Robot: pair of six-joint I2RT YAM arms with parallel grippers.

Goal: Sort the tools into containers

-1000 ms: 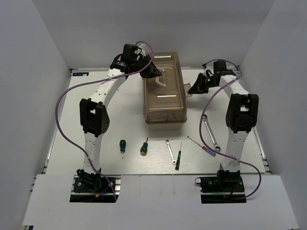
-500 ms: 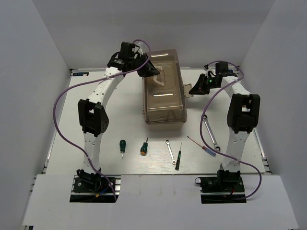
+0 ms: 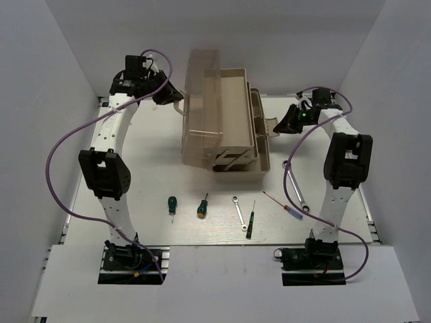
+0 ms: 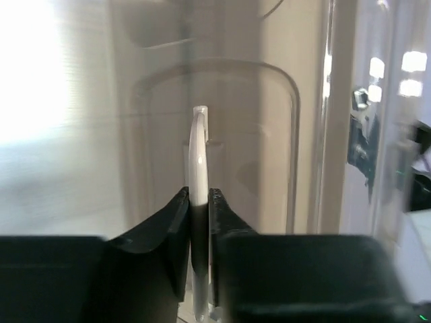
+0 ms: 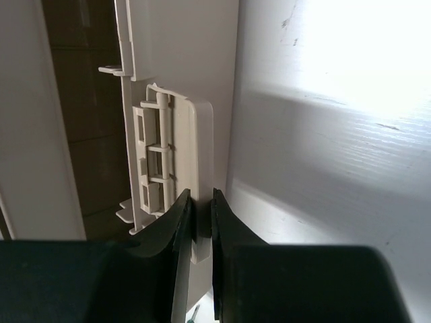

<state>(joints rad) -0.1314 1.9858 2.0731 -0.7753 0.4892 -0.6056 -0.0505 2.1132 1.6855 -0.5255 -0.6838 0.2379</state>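
Note:
The beige toolbox stands open at the back of the table. Its translucent brown lid (image 3: 201, 87) is swung up to the left. A long beige tray (image 3: 236, 111) is lifted over the base tub (image 3: 259, 165). My left gripper (image 3: 175, 101) (image 4: 199, 195) is shut on the lid's thin handle (image 4: 198, 141). My right gripper (image 3: 279, 126) (image 5: 200, 198) is shut on the box's beige latch flap (image 5: 185, 148). In front lie two green-handled screwdrivers (image 3: 172, 205) (image 3: 202, 206), a small wrench (image 3: 239, 213), a black screwdriver (image 3: 250, 220), a red and blue screwdriver (image 3: 283, 204) and a large wrench (image 3: 295, 187).
White walls close in the table on the left, back and right. The large wrench lies close to the right arm's lower links (image 3: 340, 182). Purple cables loop from both arms (image 3: 60, 168).
My left gripper has swung left and back with the handle, and the lid has opened up to the left, spreading the trays. My right gripper has stayed on the latch.

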